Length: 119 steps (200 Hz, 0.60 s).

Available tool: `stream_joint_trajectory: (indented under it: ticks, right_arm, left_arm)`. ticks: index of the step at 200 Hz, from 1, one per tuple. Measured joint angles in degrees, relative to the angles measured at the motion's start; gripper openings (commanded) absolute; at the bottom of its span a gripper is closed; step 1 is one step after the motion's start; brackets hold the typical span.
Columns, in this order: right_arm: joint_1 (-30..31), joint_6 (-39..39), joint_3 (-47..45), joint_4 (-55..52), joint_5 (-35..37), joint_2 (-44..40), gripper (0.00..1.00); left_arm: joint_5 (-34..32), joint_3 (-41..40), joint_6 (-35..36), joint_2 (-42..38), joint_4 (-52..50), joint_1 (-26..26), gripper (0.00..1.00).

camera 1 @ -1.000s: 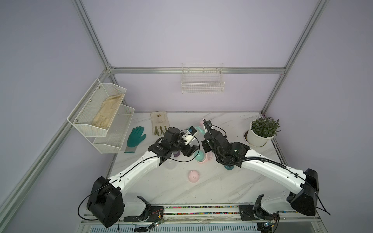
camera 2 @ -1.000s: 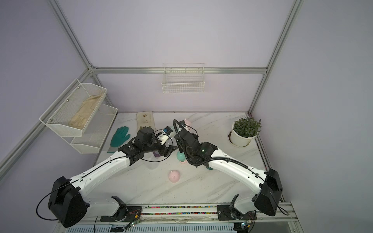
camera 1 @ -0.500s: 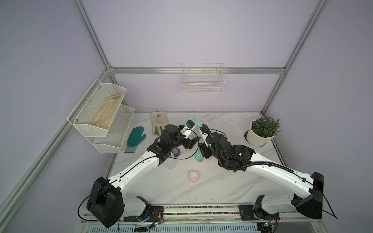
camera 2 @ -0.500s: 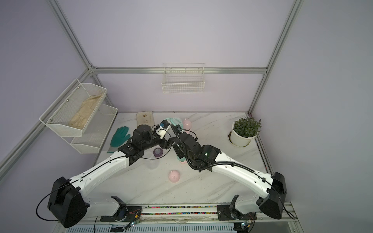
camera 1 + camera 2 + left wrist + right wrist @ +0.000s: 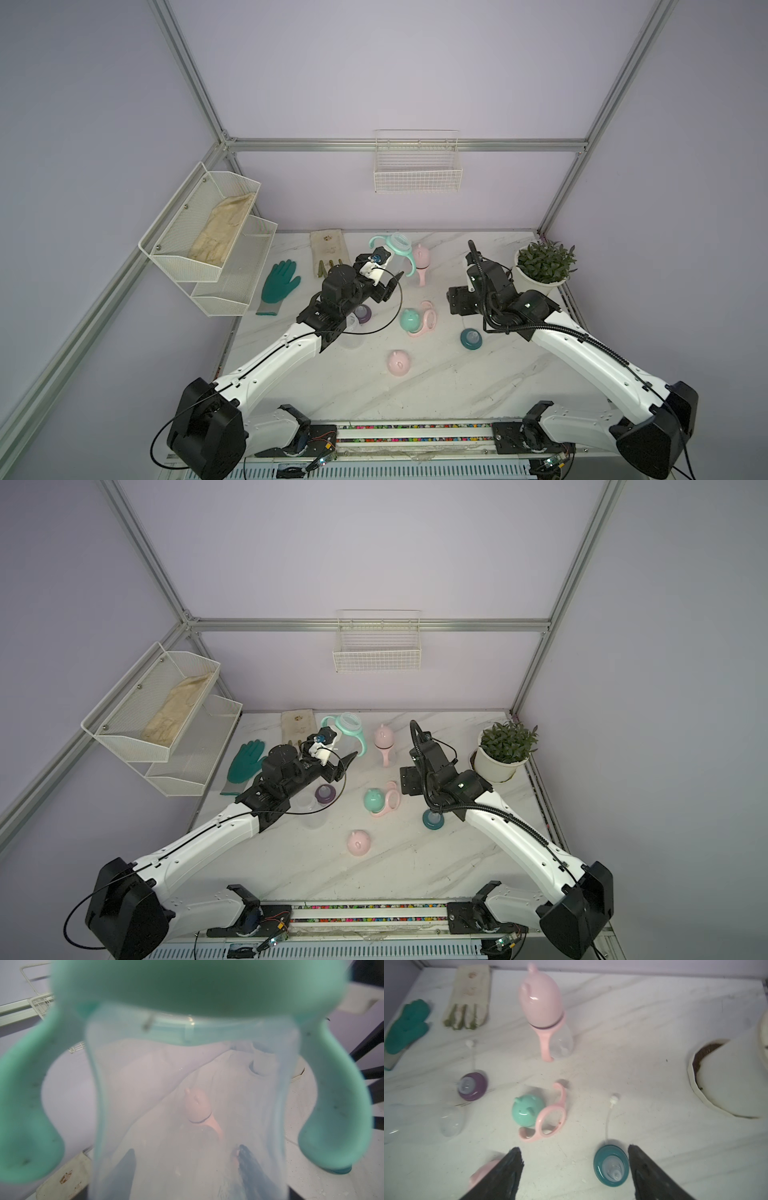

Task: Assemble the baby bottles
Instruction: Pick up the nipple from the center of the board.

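Observation:
My left gripper [image 5: 392, 279] is shut on the base of a clear baby bottle [image 5: 395, 249] with a mint handle ring, held up near the back; that bottle [image 5: 187, 1084] fills the left wrist view. My right gripper [image 5: 574, 1167] hangs open and empty over the table, a teal nipple collar [image 5: 611, 1164] beside one finger. A capped pink bottle [image 5: 419, 262] stands at the back. On the table lie a mint dome cap [image 5: 409, 320] against a pink handle ring [image 5: 428, 322], a pink cap [image 5: 398, 362], a purple collar [image 5: 363, 313] and a clear bottle body [image 5: 351, 332].
A white plant pot [image 5: 540, 270] stands at the back right, close to my right arm. A green glove [image 5: 280, 282] and a beige glove [image 5: 330, 249] lie at the back left. Wire shelves [image 5: 208, 241] hang on the left wall, a wire basket [image 5: 417, 166] on the back wall.
My right gripper has opened, let go of the mint-ringed bottle and pulled away to the right. My left gripper has kept its hold and carried the bottle up and back.

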Motion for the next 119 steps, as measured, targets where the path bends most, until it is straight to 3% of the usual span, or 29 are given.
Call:
stream_joint_trajectory:
  ticks: [119]
  right_arm:
    - [-9.2, 6.6, -13.9, 3.6, -6.1, 9.4, 0.95]
  left_arm:
    - [1.7, -3.8, 1.9, -6.1, -5.2, 0.0, 0.00]
